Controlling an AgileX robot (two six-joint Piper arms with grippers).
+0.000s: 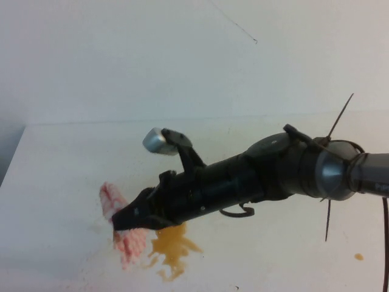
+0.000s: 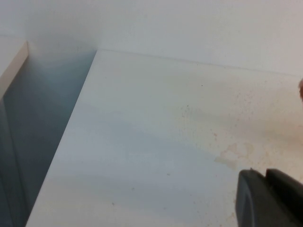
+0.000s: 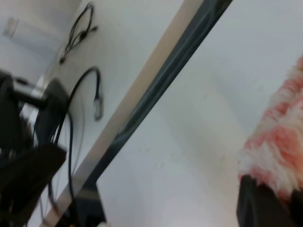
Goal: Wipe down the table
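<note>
Across the white table point(image 1: 61, 158) the right arm point(image 1: 273, 170) comes in from the right. It is stretched out long and low and points to the near left. At its tip, the right gripper point(image 1: 126, 220) is squeezed tight on a fluffy pink and white cloth point(image 1: 130, 243) lying at the near left. A brown-yellow spill point(image 1: 173, 246) touches the cloth's right side. The left gripper point(image 2: 270, 198) is out of the high view; I cannot tell if it is open or closed. A tiny drop point(image 1: 359, 257) sits at the near right.
</note>
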